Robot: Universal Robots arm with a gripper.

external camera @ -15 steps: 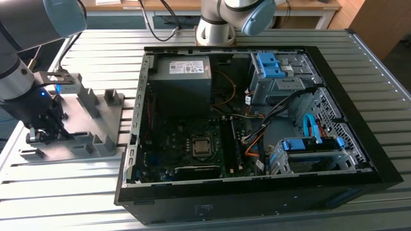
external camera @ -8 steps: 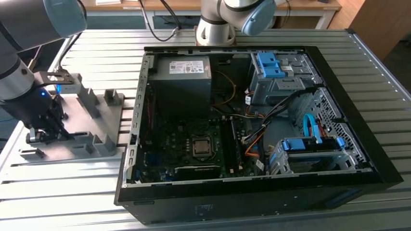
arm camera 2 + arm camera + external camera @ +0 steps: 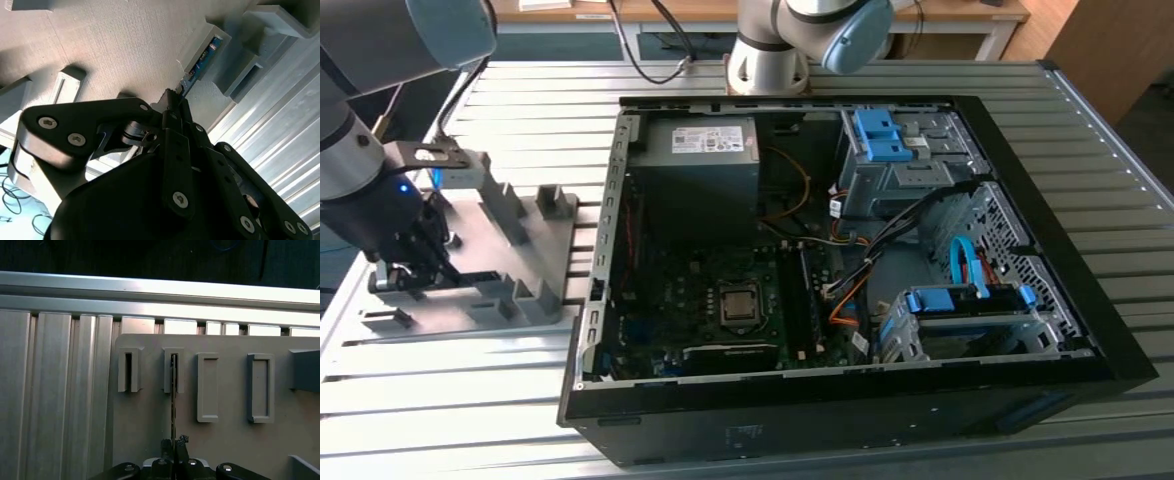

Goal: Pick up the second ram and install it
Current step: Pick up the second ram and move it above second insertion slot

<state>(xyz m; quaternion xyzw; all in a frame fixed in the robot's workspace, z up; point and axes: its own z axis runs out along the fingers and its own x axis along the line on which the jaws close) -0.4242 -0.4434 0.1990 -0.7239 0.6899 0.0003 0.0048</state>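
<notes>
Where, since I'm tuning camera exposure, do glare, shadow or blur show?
Exterior view: the computer case interior lies in shadow against the bright table. First wrist view: glare washes the table's rail; the second ram reads crisp. Second wrist view: the gripper looms dark and soft, with sheen on the slats.

Beneath the pincer (image 3: pixel 403 275) lies a grey slotted holder (image 3: pixel 520 270), resting on the ribbed metal desk (image 3: pixel 534 110). Well apart from the pincer, toward the exterior view's right, an open black computer case (image 3: pixel 854 410) lies flat, showing a grey power supply (image 3: pixel 698 160), a motherboard (image 3: pixel 660 315) with its processor socket (image 3: pixel 738 305), blue drive brackets (image 3: pixel 881 135) and loose cables (image 3: pixel 897 232).
</notes>
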